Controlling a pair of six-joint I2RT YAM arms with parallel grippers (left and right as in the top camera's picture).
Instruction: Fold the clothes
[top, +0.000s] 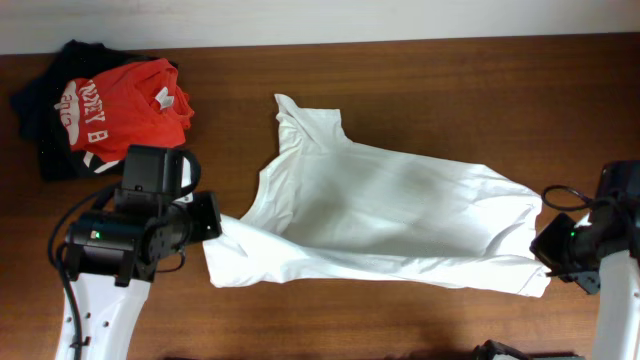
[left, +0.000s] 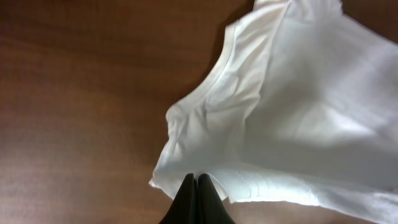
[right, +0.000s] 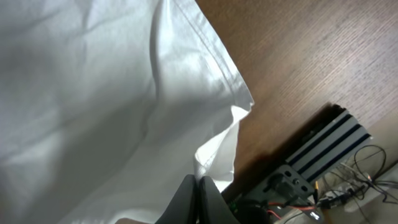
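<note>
A white T-shirt (top: 390, 215) is stretched across the middle of the wooden table, lifted between both grippers. My left gripper (top: 218, 228) is shut on its left corner; the left wrist view shows the black fingertips (left: 197, 178) pinching the white hem (left: 273, 118). My right gripper (top: 540, 250) is shut on the shirt's right edge; the right wrist view shows the fingers (right: 198, 180) closed on the white cloth (right: 93, 93).
A pile of clothes lies at the back left, a red printed shirt (top: 120, 105) on top of dark garments (top: 40, 130). Bare wooden tabletop (top: 480, 100) lies beyond the shirt. A black fixture with wires (right: 323, 149) is at the table edge.
</note>
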